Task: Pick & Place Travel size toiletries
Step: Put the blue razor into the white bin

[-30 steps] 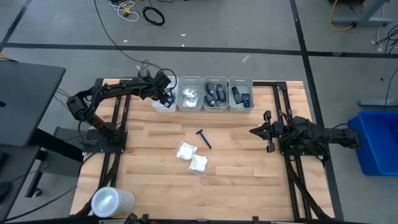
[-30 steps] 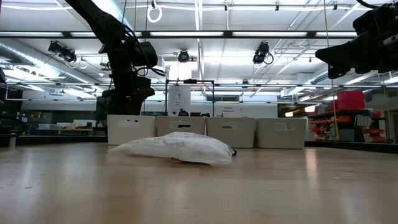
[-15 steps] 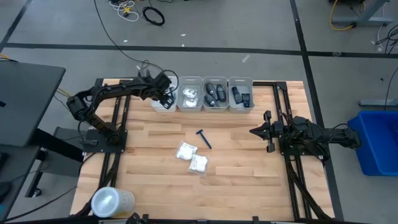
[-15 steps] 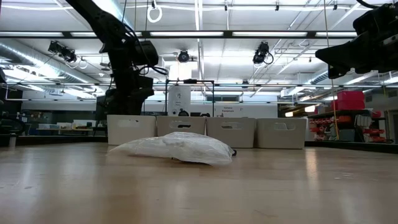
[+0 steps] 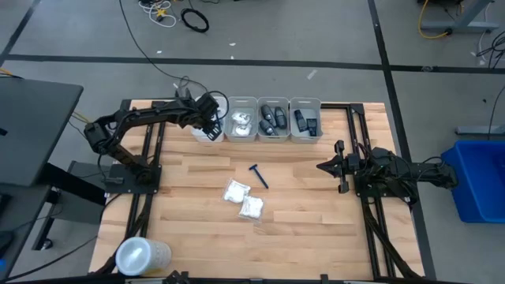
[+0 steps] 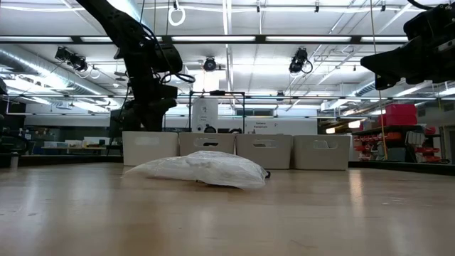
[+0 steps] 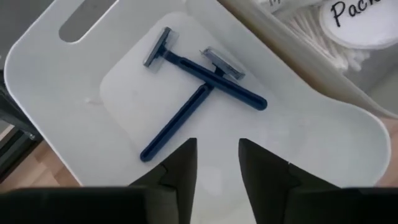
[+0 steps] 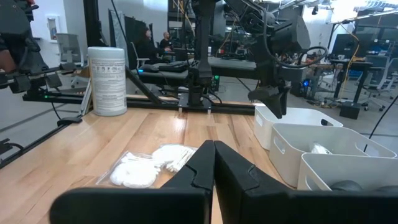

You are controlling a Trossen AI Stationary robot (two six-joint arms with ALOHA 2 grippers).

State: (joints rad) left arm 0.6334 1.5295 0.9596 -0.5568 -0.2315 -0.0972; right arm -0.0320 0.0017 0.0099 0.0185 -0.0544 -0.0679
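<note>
Two dark blue T-shaped razors (image 7: 199,93) lie crossed in the end white bin (image 7: 56,74). The left gripper (image 7: 216,163) hangs right over them, fingers partly apart, holding nothing. The right gripper (image 8: 213,163) sits pinched closed and empty, well away.

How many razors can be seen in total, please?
3. Two razors lie crossed in the leftmost bin, under the left gripper. One razor lies on the table. Others may be hidden.

Grey floor (image 5: 316,39), striplit ceiling (image 6: 284,28)
</note>
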